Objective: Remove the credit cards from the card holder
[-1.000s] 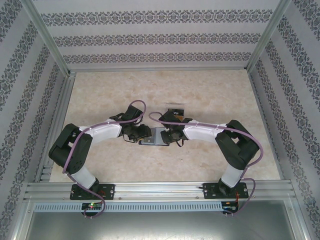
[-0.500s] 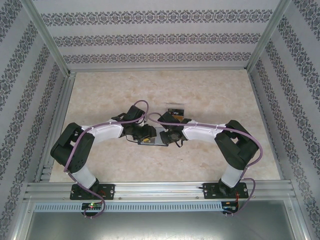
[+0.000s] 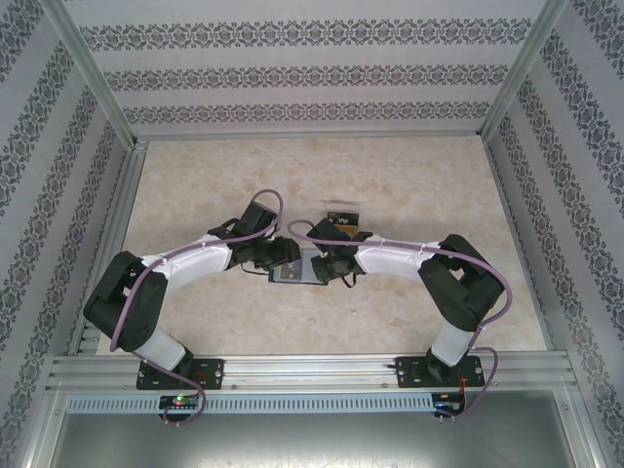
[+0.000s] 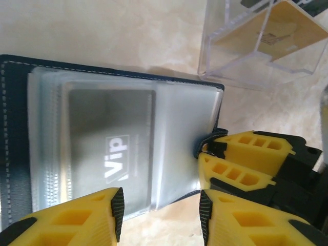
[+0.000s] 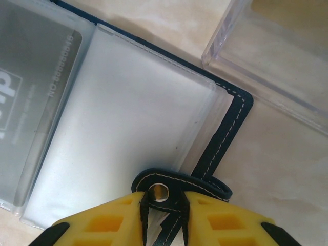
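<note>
The card holder (image 3: 295,270) lies open on the table between both arms, its navy edge (image 4: 13,128) framing clear sleeves. A grey credit card marked "Vip" (image 4: 110,148) sits inside a sleeve; the same credit card (image 5: 31,97) is at the left of the right wrist view. My left gripper (image 4: 160,212) is open just over the holder's near corner, nothing between its fingers. My right gripper (image 5: 163,205) is shut on the holder's closing tab (image 5: 205,185), at its metal snap. Its yellow fingers (image 4: 246,154) appear in the left wrist view.
A clear plastic box (image 4: 241,56) stands just beyond the holder, with a tan-gold card (image 4: 279,28) inside it. The same box (image 3: 342,219) sits behind the right gripper in the top view. Patterned walls and metal rails (image 3: 107,224) close in the table.
My left arm has risen a little, keeping its gripper over the holder's left part, and its jaws have widened slightly. The right arm and the holder have stayed put.
</note>
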